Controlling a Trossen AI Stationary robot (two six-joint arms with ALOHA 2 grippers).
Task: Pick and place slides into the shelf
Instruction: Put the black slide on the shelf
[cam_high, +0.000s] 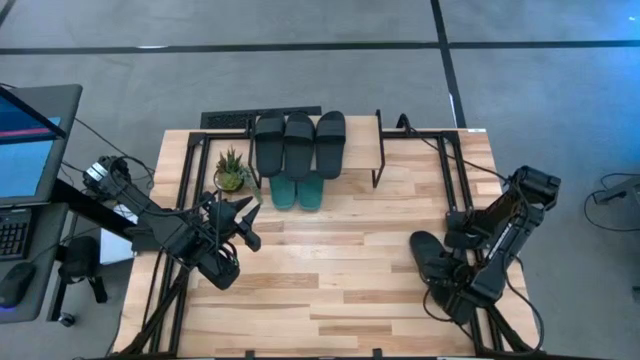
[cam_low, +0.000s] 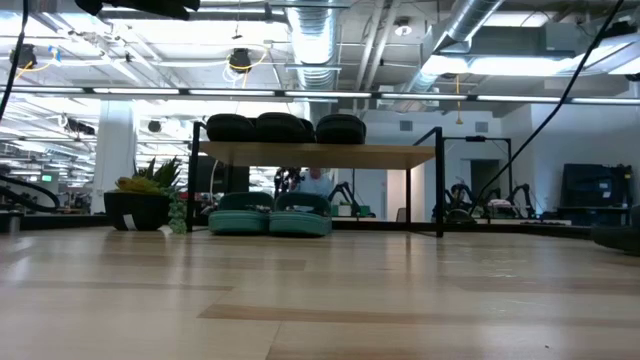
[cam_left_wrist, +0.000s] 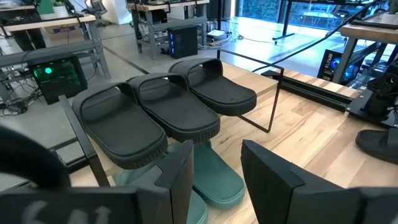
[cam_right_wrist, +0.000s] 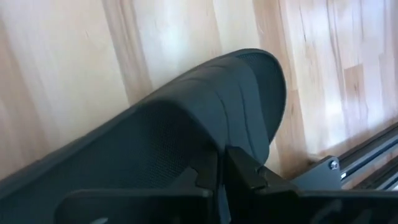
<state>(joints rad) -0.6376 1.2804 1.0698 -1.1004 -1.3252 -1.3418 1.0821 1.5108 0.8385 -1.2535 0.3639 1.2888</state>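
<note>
Three black slides (cam_high: 300, 142) lie side by side on the top board of the shelf (cam_low: 400, 155). Two teal slides (cam_high: 298, 191) stand on the table under its front edge. A further black slide (cam_high: 430, 262) lies flat on the table at the right, and my right gripper (cam_right_wrist: 221, 171) is shut on it. My left gripper (cam_left_wrist: 217, 180) hovers open in front of the shelf on the left, level with the black slides (cam_left_wrist: 168, 112), touching nothing. My right gripper pinches the edge of the black slide's wide strap (cam_right_wrist: 208, 146) between its two fingers, slanting steeply down from above. The gripper's own fingers hide how far the strap reaches between them. The slide's sole still lies on the table.
A small potted plant (cam_high: 232, 172) stands on the table left of the shelf. The shelf's thin black legs (cam_high: 380, 150) frame its right end. A monitor (cam_high: 25, 150) sits beyond the table's left edge. Bare wood lies between the two arms.
</note>
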